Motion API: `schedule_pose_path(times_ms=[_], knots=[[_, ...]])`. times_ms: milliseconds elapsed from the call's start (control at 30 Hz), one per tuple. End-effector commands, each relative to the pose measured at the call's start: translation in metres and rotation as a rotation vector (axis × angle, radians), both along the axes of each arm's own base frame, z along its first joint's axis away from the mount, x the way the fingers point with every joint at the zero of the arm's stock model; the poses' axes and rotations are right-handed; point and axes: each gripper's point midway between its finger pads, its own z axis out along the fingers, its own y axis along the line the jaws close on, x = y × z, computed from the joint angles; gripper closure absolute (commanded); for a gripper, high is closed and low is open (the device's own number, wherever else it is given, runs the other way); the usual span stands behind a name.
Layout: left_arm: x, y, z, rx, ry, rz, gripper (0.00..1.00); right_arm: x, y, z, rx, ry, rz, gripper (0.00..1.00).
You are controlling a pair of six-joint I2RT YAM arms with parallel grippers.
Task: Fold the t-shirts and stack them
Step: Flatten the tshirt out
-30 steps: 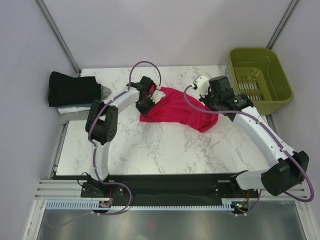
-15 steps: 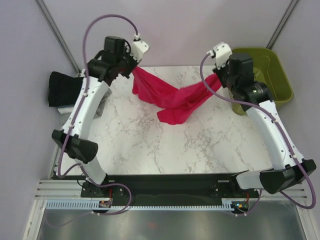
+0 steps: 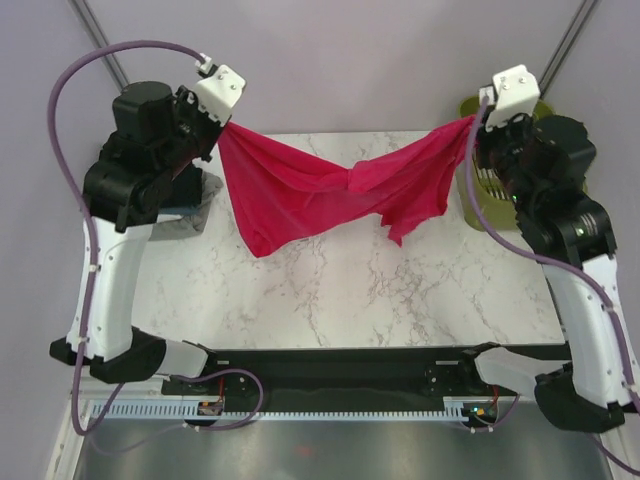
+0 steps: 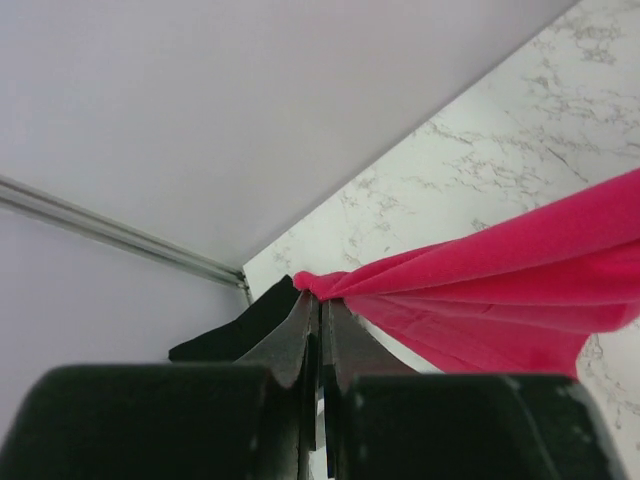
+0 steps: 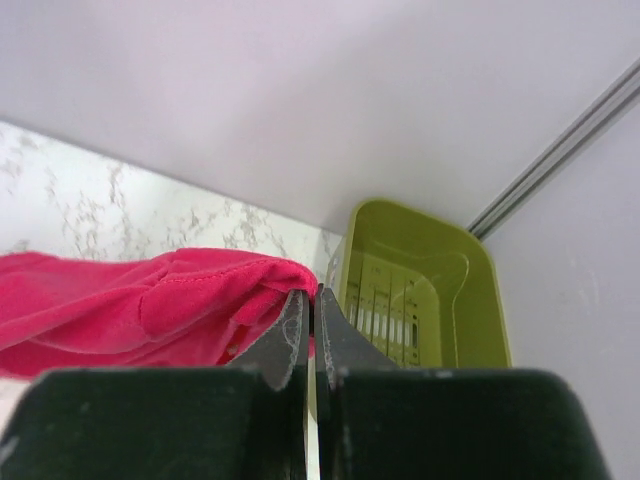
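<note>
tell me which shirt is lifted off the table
The crimson-pink t-shirt, hanging stretched above the table; the black t-shirt lies down by its left edge.

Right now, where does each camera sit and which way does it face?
Top: above and behind the bases, looking down at the table; left arm and right arm show, pink shirt hung between.
Left wrist: on the left arm, looking along the shut left end effector to the far-left corner, black shirt there.
Right wrist: looking along the shut right end effector toward the basket.
Shared: all three see the pink shirt.
</note>
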Motion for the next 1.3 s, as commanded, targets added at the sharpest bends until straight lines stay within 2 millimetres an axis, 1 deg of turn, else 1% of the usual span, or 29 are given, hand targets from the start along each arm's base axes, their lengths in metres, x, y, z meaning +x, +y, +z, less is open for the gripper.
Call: schedule_pose_path(times_ms=[0, 100, 167, 267, 300, 333, 367, 433, 467, 500, 533, 567, 600, 633, 667, 700, 733, 767, 800, 833, 867, 900, 967, 1067, 1100, 1167, 1200, 1233, 1267], knots=[[-0.040, 0.026, 0.055, -0.019, -0.183, 0.042, 0.98, -0.048, -0.011, 0.052, 0.082, -0.168, 0.030, 1.00], [-0.049, 0.035, 0.069, -0.026, -0.245, 0.066, 0.98, -0.059, -0.016, 0.056, 0.083, -0.191, 0.027, 1.00], [-0.042, 0.035, 0.053, 0.003, -0.215, 0.067, 0.98, -0.058, -0.015, 0.047, 0.080, -0.170, 0.028, 1.00], [-0.026, 0.027, 0.010, 0.059, -0.112, 0.050, 0.98, -0.048, -0.008, 0.021, 0.079, -0.110, 0.042, 1.00], [-0.021, 0.022, -0.006, 0.077, -0.074, 0.026, 0.98, -0.041, -0.001, 0.003, 0.071, -0.068, 0.066, 1.00], [-0.014, 0.017, -0.038, 0.109, 0.003, 0.008, 0.98, -0.036, 0.002, -0.007, 0.067, -0.047, 0.076, 1.00], [-0.010, 0.014, -0.054, 0.115, 0.041, -0.003, 0.98, -0.030, 0.006, -0.018, 0.065, -0.024, 0.086, 1.00], [-0.001, 0.010, -0.095, 0.103, 0.128, -0.012, 0.98, -0.014, 0.016, -0.054, 0.050, 0.066, 0.102, 1.00], [0.002, 0.008, -0.108, 0.098, 0.160, -0.015, 0.98, -0.007, 0.019, -0.064, 0.053, 0.089, 0.102, 1.00], [0.007, 0.004, -0.122, 0.088, 0.197, -0.030, 0.98, 0.006, 0.024, -0.088, 0.041, 0.152, 0.103, 1.00], [0.017, 0.000, -0.142, 0.073, 0.254, -0.031, 0.98, 0.013, 0.028, -0.098, 0.037, 0.175, 0.108, 1.00], [0.031, 0.007, -0.150, 0.059, 0.265, -0.008, 0.98, 0.025, 0.030, -0.102, 0.037, 0.165, 0.103, 1.00], [0.042, 0.000, -0.152, 0.036, 0.271, -0.039, 0.98, 0.041, 0.035, -0.122, 0.020, 0.206, 0.096, 1.00], [0.068, 0.008, -0.173, 0.030, 0.318, -0.008, 0.98, 0.052, 0.036, -0.129, -0.007, 0.209, 0.097, 1.00], [0.083, 0.010, -0.175, 0.019, 0.318, -0.001, 0.98, 0.065, 0.038, -0.126, -0.014, 0.182, 0.096, 1.00], [0.100, 0.011, -0.155, -0.002, 0.274, -0.004, 0.98, 0.083, 0.041, -0.137, -0.030, 0.199, 0.093, 1.00], [0.116, 0.019, -0.156, -0.014, 0.275, 0.020, 0.98, 0.095, 0.040, -0.137, -0.047, 0.189, 0.087, 1.00], [0.137, 0.020, -0.171, -0.016, 0.305, 0.028, 0.98, 0.117, 0.037, -0.132, -0.043, 0.165, 0.065, 1.00], [0.148, 0.021, -0.165, -0.020, 0.287, 0.032, 0.98, 0.129, 0.033, -0.127, -0.036, 0.151, 0.045, 1.00], [0.159, 0.023, -0.135, -0.027, 0.212, 0.035, 0.98, 0.140, 0.029, -0.120, -0.026, 0.137, 0.029, 1.00], [0.168, 0.023, -0.133, -0.025, 0.203, 0.036, 0.98, 0.156, 0.021, -0.102, 0.005, 0.105, -0.001, 1.00], [0.171, 0.023, -0.117, -0.028, 0.165, 0.032, 0.98, 0.162, 0.017, -0.094, 0.015, 0.089, -0.016, 1.00], [0.166, 0.022, -0.078, -0.031, 0.077, 0.016, 0.98, 0.166, 0.011, -0.069, 0.033, 0.041, -0.026, 1.00], [0.150, 0.023, -0.060, -0.029, 0.049, 0.003, 0.98, 0.154, 0.008, -0.045, 0.045, -0.009, -0.019, 1.00], [0.134, 0.024, -0.051, -0.031, 0.038, -0.004, 0.98, 0.147, 0.011, -0.039, 0.058, -0.019, -0.001, 1.00], [0.117, 0.024, -0.051, -0.029, 0.047, -0.022, 0.98, 0.133, 0.014, -0.044, 0.069, 0.006, 0.029, 1.00], [0.109, 0.024, -0.063, -0.023, 0.076, -0.026, 0.98, 0.119, 0.017, -0.035, 0.095, -0.007, 0.056, 1.00], [0.093, 0.026, -0.051, -0.027, 0.048, -0.028, 0.98, 0.111, 0.018, -0.036, 0.103, -0.001, 0.064, 1.00], [0.085, 0.028, -0.051, -0.026, 0.048, -0.026, 0.98, 0.099, 0.016, -0.042, 0.110, 0.014, 0.067, 1.00]])
